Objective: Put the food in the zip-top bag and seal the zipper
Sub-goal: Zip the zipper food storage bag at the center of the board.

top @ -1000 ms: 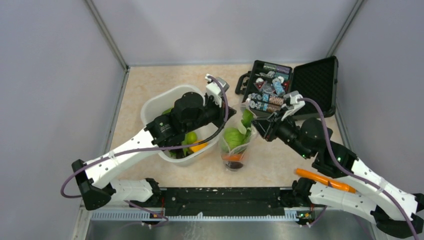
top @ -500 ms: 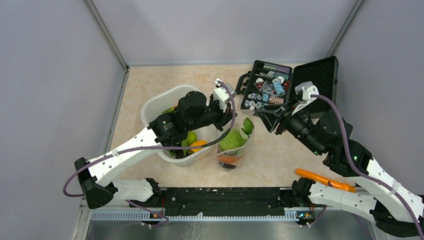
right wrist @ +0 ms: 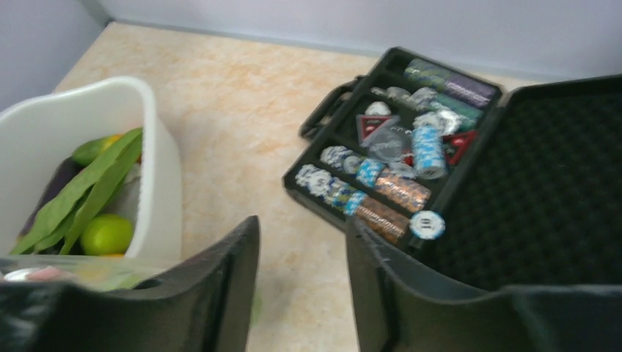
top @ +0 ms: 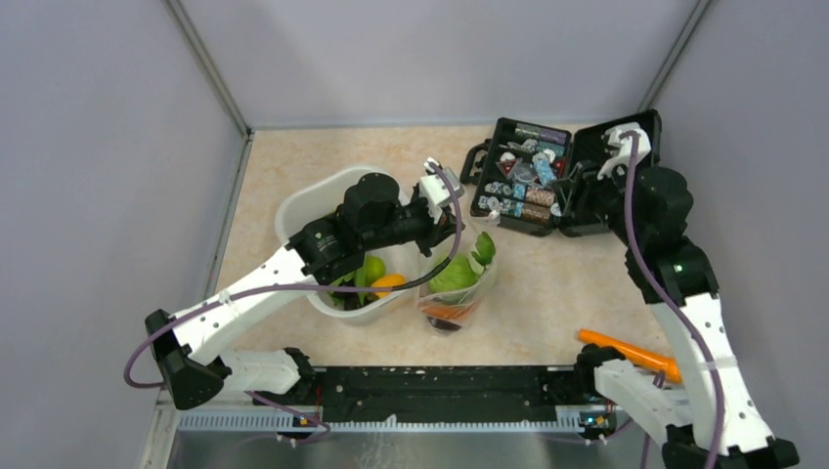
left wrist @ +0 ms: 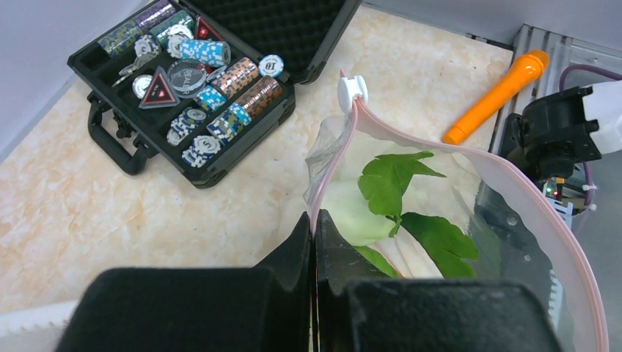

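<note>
The clear zip-top bag (top: 458,293) stands on the table beside the white tub, its mouth open. It holds a green cabbage (top: 454,275), a leafy piece (top: 483,249), an orange carrot (top: 446,311) and a dark piece at the bottom. My left gripper (top: 430,233) is shut on the bag's pink zipper edge. In the left wrist view the gripper (left wrist: 314,220) pinches the zipper (left wrist: 334,165), with the white slider (left wrist: 352,88) at the far end and green leaves (left wrist: 400,180) inside. My right gripper (top: 575,191) is open and empty, raised over the black case; it also shows in the right wrist view (right wrist: 301,231).
The white tub (top: 293,210) left of the bag holds more green and orange food (top: 388,283); its wall (right wrist: 158,147) and a long leaf (right wrist: 81,191) show in the right wrist view. An open black case (top: 533,181) of chips lies back right. An orange stick-shaped object (top: 635,354) lies front right.
My right gripper has let go of the bag's edge and drawn back to the right, over the black case. My left gripper keeps its hold on the zipper edge.
</note>
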Available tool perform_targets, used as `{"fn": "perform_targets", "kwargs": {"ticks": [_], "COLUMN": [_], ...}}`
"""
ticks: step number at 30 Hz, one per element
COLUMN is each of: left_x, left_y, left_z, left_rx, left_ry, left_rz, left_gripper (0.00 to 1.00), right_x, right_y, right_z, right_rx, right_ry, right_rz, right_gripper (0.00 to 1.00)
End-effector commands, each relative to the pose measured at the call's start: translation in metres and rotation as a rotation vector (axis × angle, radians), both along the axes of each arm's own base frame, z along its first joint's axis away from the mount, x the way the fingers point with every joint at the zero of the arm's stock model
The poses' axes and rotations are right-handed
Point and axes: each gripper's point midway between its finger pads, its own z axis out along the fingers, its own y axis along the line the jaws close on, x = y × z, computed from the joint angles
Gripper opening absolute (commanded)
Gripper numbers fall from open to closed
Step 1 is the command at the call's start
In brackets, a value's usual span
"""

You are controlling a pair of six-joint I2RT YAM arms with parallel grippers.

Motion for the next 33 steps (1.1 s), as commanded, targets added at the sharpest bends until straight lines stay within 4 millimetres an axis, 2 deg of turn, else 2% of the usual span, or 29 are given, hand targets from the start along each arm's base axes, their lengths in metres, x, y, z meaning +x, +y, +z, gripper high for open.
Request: {"fn": "perform_targets", "kwargs": {"ticks": [1, 2, 3, 5, 7, 9, 10, 14, 16, 18, 22, 27, 33], "left_x": [-0.002, -0.002, -0.001, -0.002, -0.004, -0.003, -0.003, -0.004, -0.005, -0.006, -0.012, -0.016, -0.015], "left_y": [-0.006, -0.006, -0.007, -0.008, -0.009, -0.011, -0.011, -0.014, -0.015, -0.018, -0.027, -0.035, -0.040], "left_z": [0.030, 0.029, 0.031, 0.033, 0.032, 0.030, 0.029, 0.029, 0.032, 0.038, 0.040, 0.032, 0.032], "left_rx": [-0.086, -0.087, -0.089, -0.084, -0.076, -0.069, -0.065, -0.067, -0.075, -0.088, -0.079, -0.057, -0.065], "left_ry": [-0.082, -0.084, -0.084, -0.072, -0.059, -0.056, -0.053, -0.046, -0.043, -0.044, -0.018, 0.019, 0.030], "left_rz": [-0.061, -0.067, -0.074, -0.097, -0.116, -0.124, -0.127, -0.158, -0.182, -0.212, -0.285, -0.346, -0.358], "left_gripper": [0.00, 0.00, 0.00, 0.00, 0.00, 0.00, 0.00, 0.00, 0.00, 0.00, 0.00, 0.00, 0.00], "right_x": [-0.006, -0.006, -0.009, -0.005, -0.017, -0.019, -0.022, -0.046, -0.059, -0.070, -0.074, -0.084, -0.087], "right_y": [0.052, 0.062, 0.068, 0.066, 0.071, 0.070, 0.071, 0.072, 0.072, 0.076, 0.080, 0.083, 0.084], "right_z": [-0.018, -0.018, -0.028, -0.037, -0.039, -0.028, -0.028, -0.045, -0.050, -0.043, -0.036, -0.030, -0.035], "right_rx": [0.070, 0.014, -0.027, -0.081, -0.070, -0.025, -0.017, -0.071, -0.084, -0.065, -0.028, 0.006, 0.062], "right_ry": [0.000, -0.094, -0.130, -0.182, -0.209, -0.195, -0.172, -0.130, -0.127, -0.175, -0.229, -0.251, -0.221], "right_rz": [0.437, 0.545, 0.621, 0.641, 0.781, 0.847, 0.890, 1.046, 1.082, 1.127, 1.162, 1.207, 1.227], "right_gripper": [0.52, 0.55, 0.57, 0.61, 0.63, 0.63, 0.64, 0.69, 0.70, 0.72, 0.73, 0.73, 0.62]}}
